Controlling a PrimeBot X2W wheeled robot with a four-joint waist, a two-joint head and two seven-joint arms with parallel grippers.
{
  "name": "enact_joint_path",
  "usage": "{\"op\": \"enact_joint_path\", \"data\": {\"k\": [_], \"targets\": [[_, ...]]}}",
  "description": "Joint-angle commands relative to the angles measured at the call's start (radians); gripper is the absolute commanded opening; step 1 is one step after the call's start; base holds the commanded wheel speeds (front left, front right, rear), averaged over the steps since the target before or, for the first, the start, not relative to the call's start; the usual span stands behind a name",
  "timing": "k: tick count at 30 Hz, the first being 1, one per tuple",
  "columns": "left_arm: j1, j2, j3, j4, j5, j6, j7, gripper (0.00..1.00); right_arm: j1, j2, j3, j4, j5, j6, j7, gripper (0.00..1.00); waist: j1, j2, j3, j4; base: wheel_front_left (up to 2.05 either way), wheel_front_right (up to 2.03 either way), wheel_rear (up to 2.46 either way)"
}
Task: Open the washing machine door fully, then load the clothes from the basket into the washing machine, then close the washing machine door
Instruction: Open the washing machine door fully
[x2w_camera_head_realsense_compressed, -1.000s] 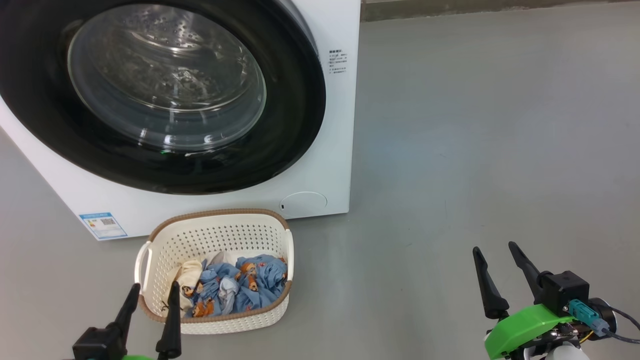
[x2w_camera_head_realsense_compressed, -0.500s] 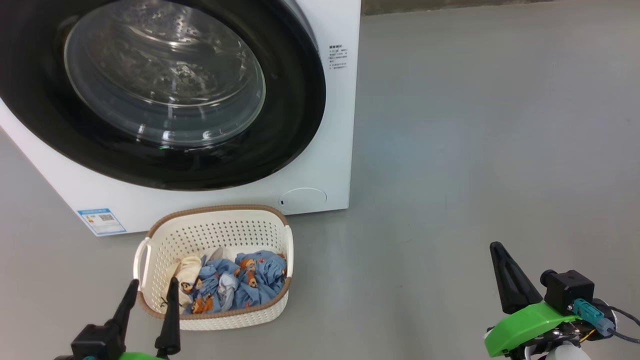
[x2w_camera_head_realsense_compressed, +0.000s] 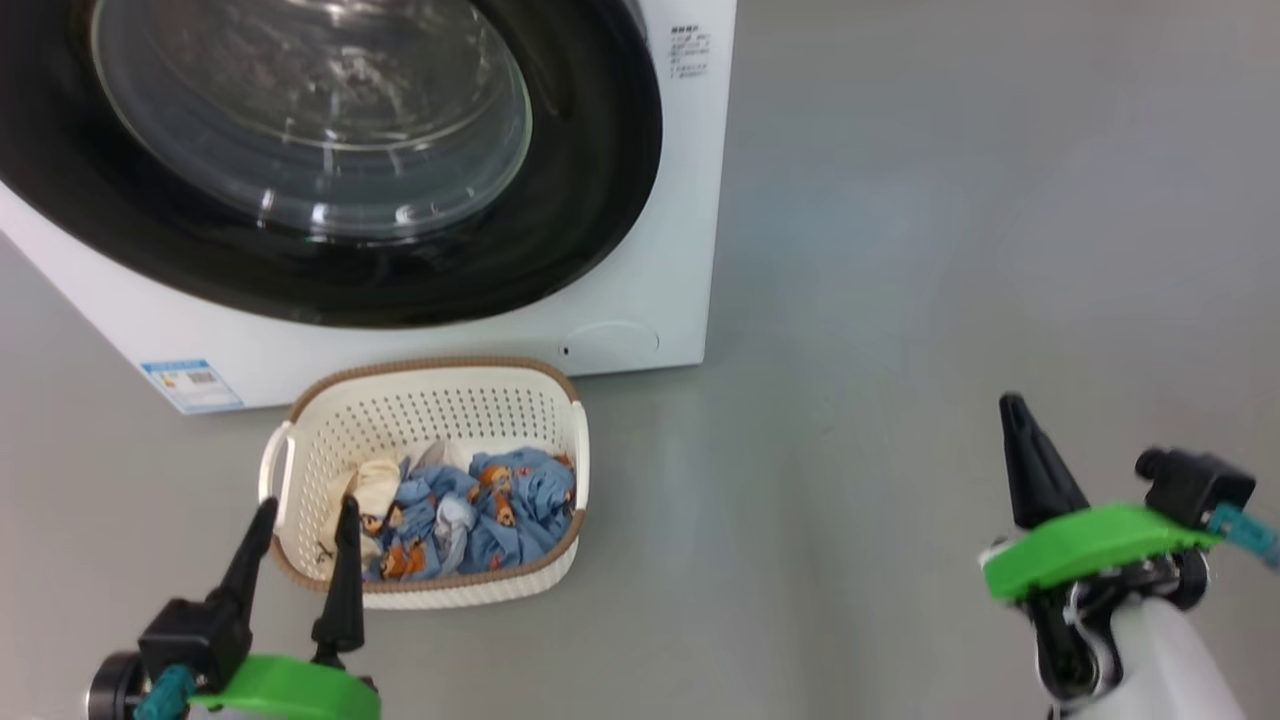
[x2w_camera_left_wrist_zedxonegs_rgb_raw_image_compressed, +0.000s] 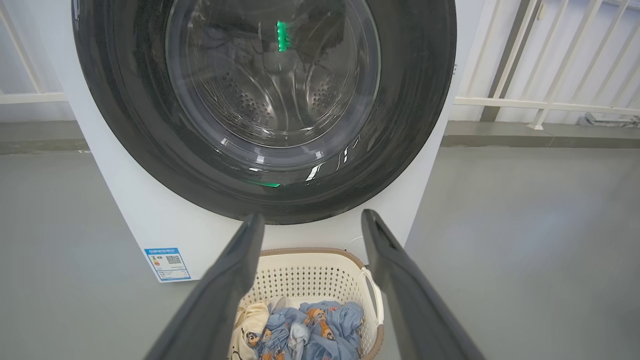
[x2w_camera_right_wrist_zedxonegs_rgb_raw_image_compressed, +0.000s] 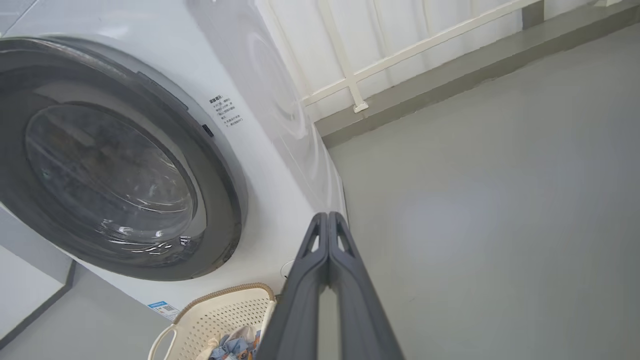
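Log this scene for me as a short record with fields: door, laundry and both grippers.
door: washing machine door shut
container: basket on the floor in front of the washing machine
load: clothes in the basket, blue prints plus one cream piece
left arm: left gripper open, empty, pointing toward the basket
right arm: right gripper shut, empty, over bare floor

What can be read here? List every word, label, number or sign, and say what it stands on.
Blue label, low on the washer front: a QR code and fine print, too small to read.
Dark print block, on the washer front beside the door: several short lines, too small and blurred to read.
Nothing here is sharp enough to quote.
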Motion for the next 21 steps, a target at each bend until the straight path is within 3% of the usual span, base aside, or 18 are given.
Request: {"op": "enact_joint_path", "data": {"k": [1,10,11,16,21], "targets": [[-0.049,0.011,0.03,-0.033,0.008,0.009,-0.012,1.0,-0.059,-0.003,0.025,-0.014,0.067,0.002,0.02,0.0,0.0,0.0,0.039,0.016,0.0,0.0,0.0],[-0.114,0.004,0.015,-0.056,0.006,0.007,-0.012,1.0,-0.259,-0.008,-0.015,0.042,0.544,0.002,0.236,0.0,0.0,0.0,0.145,0.048,0.0,0.0,0.0],[-0.114,0.004,0.015,-0.056,0.006,0.007,-0.012,1.0,-0.259,-0.008,-0.015,0.042,0.544,0.002,0.236,0.0,0.0,0.0,0.145,0.048,0.0,0.0,0.0],[-0.159,0.002,0.006,-0.07,0.0,0.006,-0.012,1.0,-0.398,-0.002,-0.079,0.094,0.781,0.002,0.378,0.0,0.0,0.0,0.214,0.07,0.0,0.0,0.0],[-0.198,0.0,-0.006,-0.08,-0.005,0.005,-0.012,1.0,-0.549,-0.001,-0.128,0.172,0.935,0.002,0.501,0.0,0.0,0.0,0.278,0.091,0.0,0.0,0.0]]}}
